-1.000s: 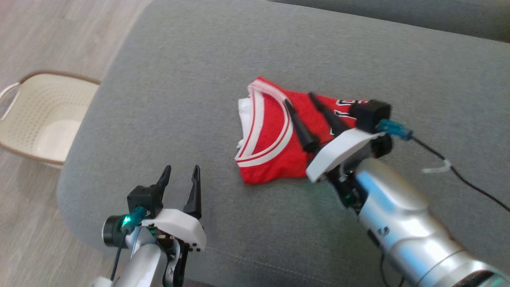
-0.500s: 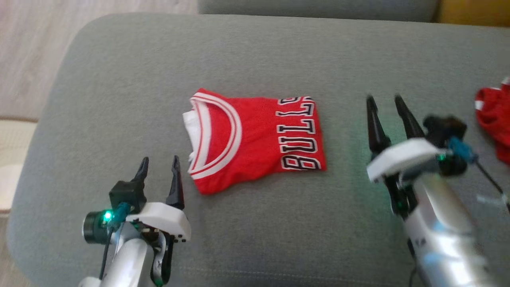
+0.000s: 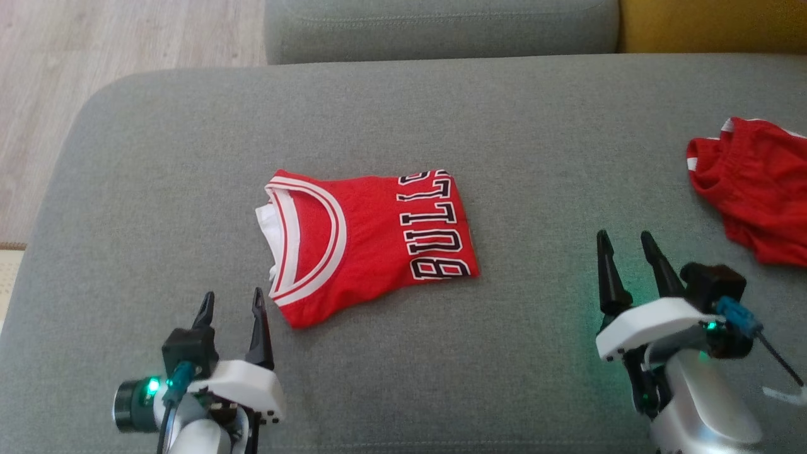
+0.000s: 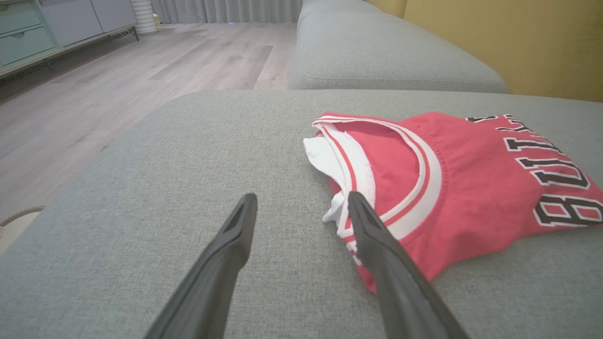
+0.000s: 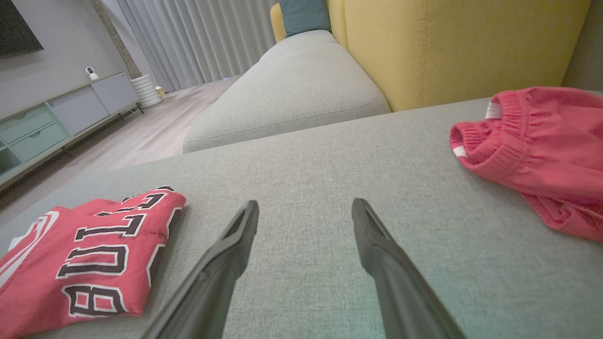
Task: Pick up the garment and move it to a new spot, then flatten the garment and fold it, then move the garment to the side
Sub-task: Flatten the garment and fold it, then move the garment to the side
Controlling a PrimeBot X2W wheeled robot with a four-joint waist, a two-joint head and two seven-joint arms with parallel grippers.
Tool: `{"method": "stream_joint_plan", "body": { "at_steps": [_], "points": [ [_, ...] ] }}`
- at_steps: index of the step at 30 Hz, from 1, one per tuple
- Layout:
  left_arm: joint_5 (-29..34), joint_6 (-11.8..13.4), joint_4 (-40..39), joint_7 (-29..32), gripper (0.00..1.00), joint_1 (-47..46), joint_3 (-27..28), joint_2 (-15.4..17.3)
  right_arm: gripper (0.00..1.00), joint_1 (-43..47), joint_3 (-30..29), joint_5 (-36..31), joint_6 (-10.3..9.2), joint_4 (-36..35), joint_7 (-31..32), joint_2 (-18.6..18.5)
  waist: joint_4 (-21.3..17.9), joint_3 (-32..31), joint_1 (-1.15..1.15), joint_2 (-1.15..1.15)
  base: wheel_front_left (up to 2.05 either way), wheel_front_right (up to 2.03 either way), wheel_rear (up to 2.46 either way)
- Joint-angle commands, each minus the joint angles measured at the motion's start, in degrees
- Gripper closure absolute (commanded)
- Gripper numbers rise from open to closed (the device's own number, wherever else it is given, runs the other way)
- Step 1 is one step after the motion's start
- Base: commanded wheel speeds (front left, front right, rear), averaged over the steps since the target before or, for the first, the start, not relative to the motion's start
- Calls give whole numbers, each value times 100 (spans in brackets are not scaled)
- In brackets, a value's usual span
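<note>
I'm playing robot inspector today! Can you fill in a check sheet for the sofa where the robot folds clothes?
Surface: grey sofa cushion, smooth.
Job's things: red jersey, folded, lying flat, collar toward the robot's left.
Clutter: red shorts, crumpled, far right.
Jaws: left jaws open, empty, near the collar; right jaws open, empty, above bare cushion.
Cables: black cable at the right wrist.
Surroundings: wood floor, yellow backrest, cabinet, curtains.

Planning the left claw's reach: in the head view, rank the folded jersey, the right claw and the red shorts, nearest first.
1. Folded jersey, just right of the left claw.
2. Right claw, farther right.
3. Red shorts, at the far right.
</note>
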Motion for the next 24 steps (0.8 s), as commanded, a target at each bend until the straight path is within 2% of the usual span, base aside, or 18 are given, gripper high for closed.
{"method": "stream_joint_plan", "body": {
  "at_steps": [1,13,24],
  "points": [
    [34,31,-232,-46,0,-117,235,59,0,-52,124,35,-5,-205,-63,64,-6,-36,0,0,0,0,0],
    [26,0,-270,-46,0,-65,241,59,0,-27,262,131,-5,-210,-63,64,102,19,0,0,0,0,0],
    [-87,-92,-347,-46,0,-354,-201,59,0,-597,864,286,-5,-28,-63,64,767,465,0,0,0,0,0]
  ]
}}
